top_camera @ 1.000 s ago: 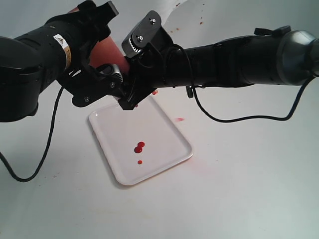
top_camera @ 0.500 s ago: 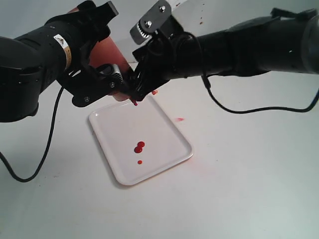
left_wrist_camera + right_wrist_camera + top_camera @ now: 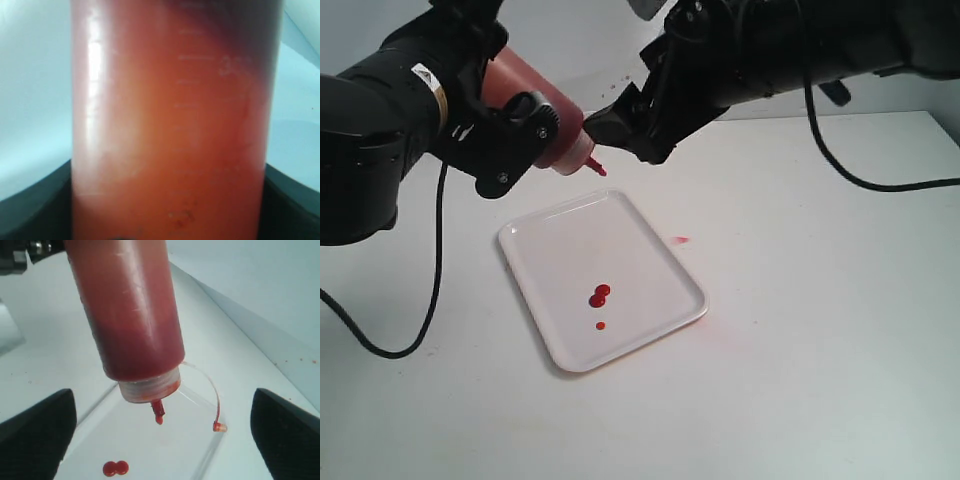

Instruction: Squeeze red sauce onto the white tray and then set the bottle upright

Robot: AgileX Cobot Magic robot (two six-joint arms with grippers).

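The left gripper (image 3: 517, 132) clamps the squeeze bottle (image 3: 533, 98), tilted with its nozzle (image 3: 596, 166) down above the far edge of the white tray (image 3: 660, 262). The right gripper (image 3: 623, 128) hangs spread beside it, holding nothing. Drops of red sauce (image 3: 600, 295) lie mid-tray. Righting the bottle should go slowly, because a drip (image 3: 159, 416) clings to the nozzle.

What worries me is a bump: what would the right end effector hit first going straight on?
Likely the translucent red-brown plastic squeeze bottle, centred ahead of the open right end effector; depth unclear.

Red-brown bottle (image 3: 525, 82); white tray (image 3: 630, 235); glossy red sauce (image 3: 600, 295).
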